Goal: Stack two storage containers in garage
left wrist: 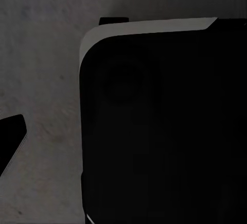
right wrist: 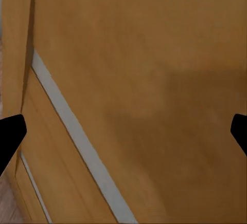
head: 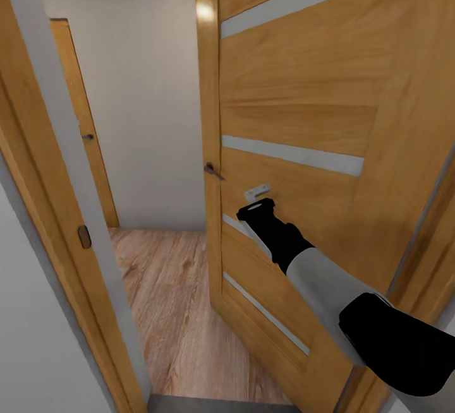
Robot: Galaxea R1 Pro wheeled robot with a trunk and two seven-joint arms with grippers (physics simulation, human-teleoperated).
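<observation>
Head view looks through a doorway at a half-open wooden door (head: 297, 116) with pale horizontal stripes, its handle (head: 213, 171) at about 9 o'clock from the right gripper (head: 258, 194). The right arm (head: 328, 287) reaches in from 5 o'clock, and the gripper sits right at the door panel; whether it touches the wood cannot be told. Beyond the gap lies a light wood-plank floor (head: 170, 299), a plain pale wall (head: 145, 84) and a second door (head: 85, 129) with a small handle at 10 o'clock. The door frame (head: 57, 211) runs down the 8 o'clock side.

Right wrist view shows the door's wood close up, with the two dark fingertips (right wrist: 10, 134) far apart at the edges, so the fingers are released and grasp nothing.

Left wrist view shows a dark rounded robot part (left wrist: 164, 126) over a grey mottled surface (left wrist: 41, 70), with one fingertip (left wrist: 11, 136) at the edge; I cannot tell how the left fingers stand.

Neither storage box is seen from here
</observation>
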